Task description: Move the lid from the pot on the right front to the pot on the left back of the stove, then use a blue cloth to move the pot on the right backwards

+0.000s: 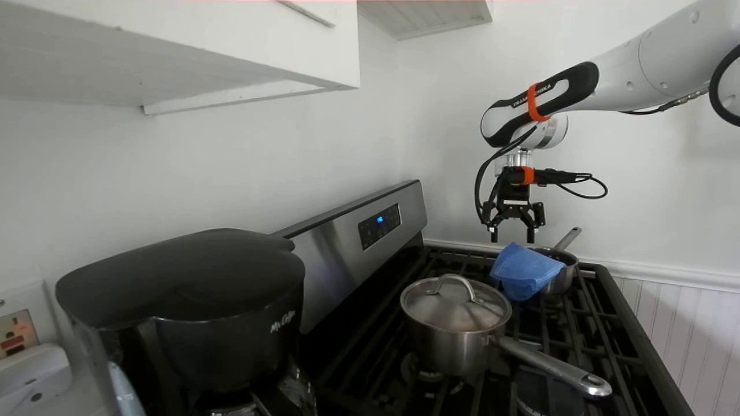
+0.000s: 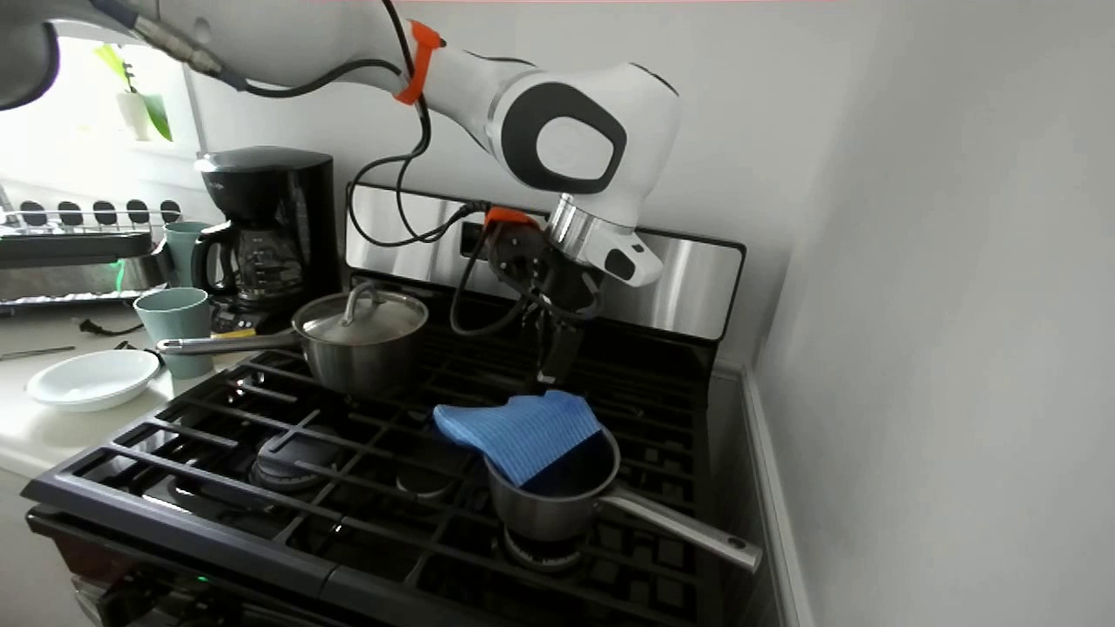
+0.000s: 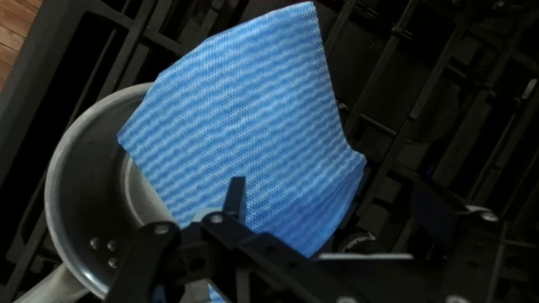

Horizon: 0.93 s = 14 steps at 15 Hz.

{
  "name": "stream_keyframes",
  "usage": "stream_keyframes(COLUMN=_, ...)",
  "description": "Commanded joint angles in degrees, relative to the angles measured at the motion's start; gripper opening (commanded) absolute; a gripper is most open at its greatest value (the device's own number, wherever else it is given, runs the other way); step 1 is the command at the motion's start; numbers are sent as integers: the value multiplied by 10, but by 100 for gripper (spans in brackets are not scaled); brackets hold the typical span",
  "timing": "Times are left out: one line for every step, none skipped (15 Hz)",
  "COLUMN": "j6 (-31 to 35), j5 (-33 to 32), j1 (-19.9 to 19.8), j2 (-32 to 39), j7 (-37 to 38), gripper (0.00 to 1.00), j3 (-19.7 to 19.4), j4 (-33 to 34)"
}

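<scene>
Leftmost in an exterior view is a "Mr. Coffee" coffeemaker (image 1: 185, 289), then the left-back saucepan (image 1: 448, 349) wearing the lid (image 1: 445, 312), so the cloth step seems in hand. The gripper (image 1: 513, 238), spread wide and empty, hangs just above the blue cloth (image 1: 526, 273) draped over the right-front saucepan (image 1: 563, 282); next, probably, it must pinch cloth with rim and push backwards. The arm (image 1: 624, 72) reads "FRANKA EMIKA", partly hidden.
</scene>
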Motion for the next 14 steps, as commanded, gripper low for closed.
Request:
stream_keyframes(j6=0, j5=0, j1=0, j2=0, j7=0, gripper=100, j3=0, j4=0)
stream_keyframes(j6=0, j5=0, j1=0, j2=0, j7=0, gripper=100, j3=0, j4=1)
stream_keyframes(j6=27, j5=-20, j1=8, j2=-11, j7=-29, gripper=100, j3=-3, j4=-13)
stream_keyframes(j6=52, j5=-42, j1=15, j2=-14, j7=-49, gripper=100, j3=-8, j4=-23)
stream_keyframes(j6=74, j5=-60, j1=19, j2=-15, j7=-69, gripper=100, j3=-9, j4=-30)
stream_keyframes(j6=98, j5=-75, j1=21, j2=-18, j7=-91, gripper=100, j3=-9, j4=-42)
stream_keyframes(j6=118, j5=-82, j1=20, j2=-22, j7=-113, gripper=100, j3=-6, j4=-55)
stream_keyframes(j6=130, j5=-79, j1=17, j2=-26, j7=-133, gripper=100, j3=0, j4=-66)
stream_keyframes(j6=138, j5=-75, j1=15, j2=-30, j7=-150, gripper=100, j3=4, j4=-76)
stream_keyframes(j6=140, j5=-68, j1=13, j2=-33, j7=-163, gripper=100, j3=6, j4=-86)
stream_keyframes(j6=132, j5=-64, j1=12, j2=-37, j7=-173, gripper=100, j3=7, j4=-93)
stream_keyframes(j6=126, j5=-65, j1=13, j2=-41, j7=-180, gripper=100, j3=6, j4=-101)
stream_keyframes(j6=123, j5=-64, j1=13, j2=-49, j7=-187, gripper=100, j3=5, j4=-110)
stream_keyframes(j6=125, j5=-66, j1=14, j2=-56, j7=-191, gripper=100, j3=3, j4=-118)
